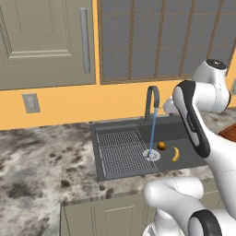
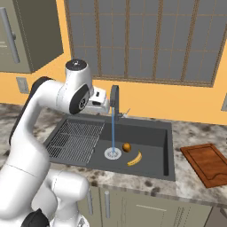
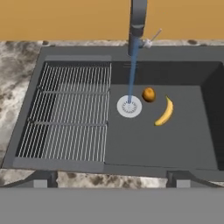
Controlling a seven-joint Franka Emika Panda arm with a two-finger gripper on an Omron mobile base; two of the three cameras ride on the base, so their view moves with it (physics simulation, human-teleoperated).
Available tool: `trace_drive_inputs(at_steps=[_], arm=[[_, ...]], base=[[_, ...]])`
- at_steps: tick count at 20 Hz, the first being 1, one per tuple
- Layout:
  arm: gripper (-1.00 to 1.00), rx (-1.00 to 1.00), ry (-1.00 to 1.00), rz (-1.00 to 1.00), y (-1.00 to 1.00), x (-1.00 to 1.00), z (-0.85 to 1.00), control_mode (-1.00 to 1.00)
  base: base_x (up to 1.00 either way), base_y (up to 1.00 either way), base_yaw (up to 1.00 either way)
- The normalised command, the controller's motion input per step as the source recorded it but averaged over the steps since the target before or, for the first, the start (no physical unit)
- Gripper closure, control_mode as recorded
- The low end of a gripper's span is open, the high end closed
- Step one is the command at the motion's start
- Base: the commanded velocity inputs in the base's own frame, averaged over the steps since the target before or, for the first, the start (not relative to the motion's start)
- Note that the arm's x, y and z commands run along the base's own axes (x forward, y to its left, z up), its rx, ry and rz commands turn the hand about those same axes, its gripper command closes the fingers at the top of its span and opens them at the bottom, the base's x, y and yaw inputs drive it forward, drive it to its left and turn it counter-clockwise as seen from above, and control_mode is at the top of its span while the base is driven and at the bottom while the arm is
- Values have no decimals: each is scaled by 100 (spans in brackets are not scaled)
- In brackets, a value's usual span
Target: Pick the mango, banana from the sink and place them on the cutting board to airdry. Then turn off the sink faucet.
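Observation:
The round orange mango lies on the floor of the dark grey sink, just right of the silver drain. Beside it lies the curved yellow banana. From the dark gooseneck sink faucet a thin blue stream falls onto the drain. My gripper hangs high above the sink's front edge, open wide and empty, well apart from both fruits. The reddish-brown cutting board lies on the counter right of the sink.
A ribbed wire drainboard fills the sink's left part. Speckled stone counter surrounds the basin. A window and an orange wall stand behind the faucet, cabinets hang at upper left.

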Motion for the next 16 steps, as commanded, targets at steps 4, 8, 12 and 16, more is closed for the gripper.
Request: trace_drive_inputs(at_steps=[4,8,12,16], arm=[[-100,0,-1,2,-49,0,0,-100],[-100,-1,0,2,-43,1,-12,-100],[-100,-4,0,5,-29,8,-32,-100],[-100,-4,0,3,-14,9,-33,-100]], base=[[0,0,0],[0,0,0],[0,0,0],[0,0,0]])
